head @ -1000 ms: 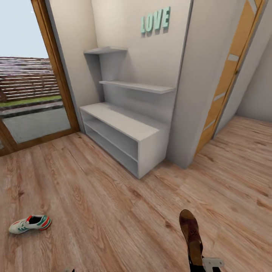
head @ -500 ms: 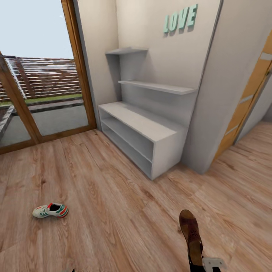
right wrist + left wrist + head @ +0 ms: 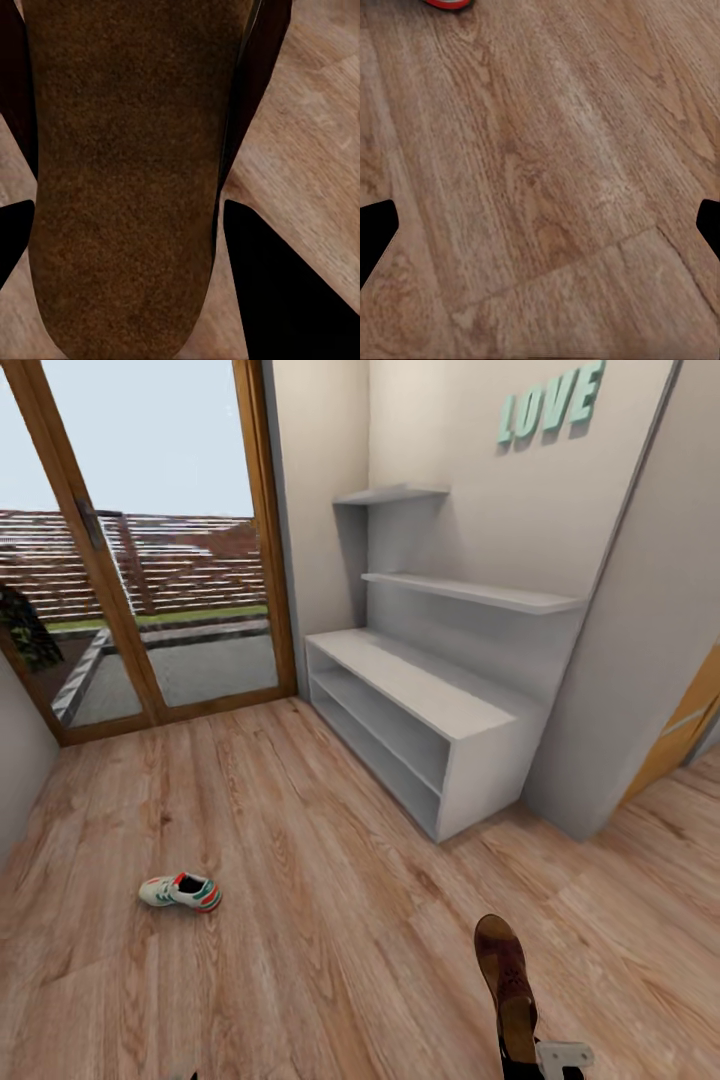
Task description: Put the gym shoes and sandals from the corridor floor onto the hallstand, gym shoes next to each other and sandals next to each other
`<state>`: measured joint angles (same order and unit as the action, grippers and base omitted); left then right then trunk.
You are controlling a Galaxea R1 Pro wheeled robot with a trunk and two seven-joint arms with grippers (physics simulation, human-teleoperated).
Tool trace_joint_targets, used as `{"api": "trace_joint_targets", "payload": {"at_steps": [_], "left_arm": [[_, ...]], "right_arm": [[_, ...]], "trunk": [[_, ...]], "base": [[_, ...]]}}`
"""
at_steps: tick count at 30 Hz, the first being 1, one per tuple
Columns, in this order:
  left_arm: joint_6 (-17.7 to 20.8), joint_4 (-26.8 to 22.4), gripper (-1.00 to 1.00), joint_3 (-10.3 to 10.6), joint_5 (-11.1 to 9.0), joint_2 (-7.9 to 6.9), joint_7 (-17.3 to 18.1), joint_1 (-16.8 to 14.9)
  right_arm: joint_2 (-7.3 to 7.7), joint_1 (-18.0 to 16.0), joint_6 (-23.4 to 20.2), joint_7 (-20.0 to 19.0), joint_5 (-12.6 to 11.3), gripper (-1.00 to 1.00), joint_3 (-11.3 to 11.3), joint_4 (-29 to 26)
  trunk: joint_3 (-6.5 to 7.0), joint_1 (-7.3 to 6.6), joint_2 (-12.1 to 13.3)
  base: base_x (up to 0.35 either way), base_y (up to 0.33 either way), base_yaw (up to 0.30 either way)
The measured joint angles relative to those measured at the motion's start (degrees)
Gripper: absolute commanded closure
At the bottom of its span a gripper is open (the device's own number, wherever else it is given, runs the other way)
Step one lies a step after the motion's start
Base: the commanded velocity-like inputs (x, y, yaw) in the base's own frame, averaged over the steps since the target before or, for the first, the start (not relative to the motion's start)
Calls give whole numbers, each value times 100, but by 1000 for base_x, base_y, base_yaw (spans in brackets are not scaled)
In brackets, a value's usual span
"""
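Gripping a brown sandal (image 3: 505, 985) between its fingers, the right gripper (image 3: 127, 225) holds it low above the corridor floor (image 3: 330, 920). One gym shoe (image 3: 181, 891) lies well left of the hallstand (image 3: 420, 720), whose shelves are bare. The left gripper (image 3: 540, 225) hangs spread wide over planks.

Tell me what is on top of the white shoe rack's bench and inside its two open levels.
The hallstand has a bare bench top, and the visible parts of both open levels hold nothing. Their back corners are hidden by the frame. One gym shoe lies on the corridor floor.
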<state>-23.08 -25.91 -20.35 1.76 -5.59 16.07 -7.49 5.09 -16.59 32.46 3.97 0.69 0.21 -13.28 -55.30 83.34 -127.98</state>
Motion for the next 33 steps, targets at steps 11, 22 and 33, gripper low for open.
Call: {"api": "trace_joint_targets", "payload": {"at_steps": [11, 22, 33], "left_arm": [[0, 0, -100, 0, 0, 0, 0, 0], [0, 0, -100, -7, -1, 0, -2, 0], [0, 2, -100, -185, -1, 0, 0, 0]], "right_arm": [[0, 0, 0, 0, 0, 100, 0, 0], [0, 0, 0, 0, 1, 100, 1, 0], [0, 1, 1, 1, 0, 100, 0, 0]], "trunk": [[0, 0, 0], [0, -1, 0], [0, -3, 0]], "base": [[0, 0, 278], [37, -10, 278], [225, -153, 278]]}}
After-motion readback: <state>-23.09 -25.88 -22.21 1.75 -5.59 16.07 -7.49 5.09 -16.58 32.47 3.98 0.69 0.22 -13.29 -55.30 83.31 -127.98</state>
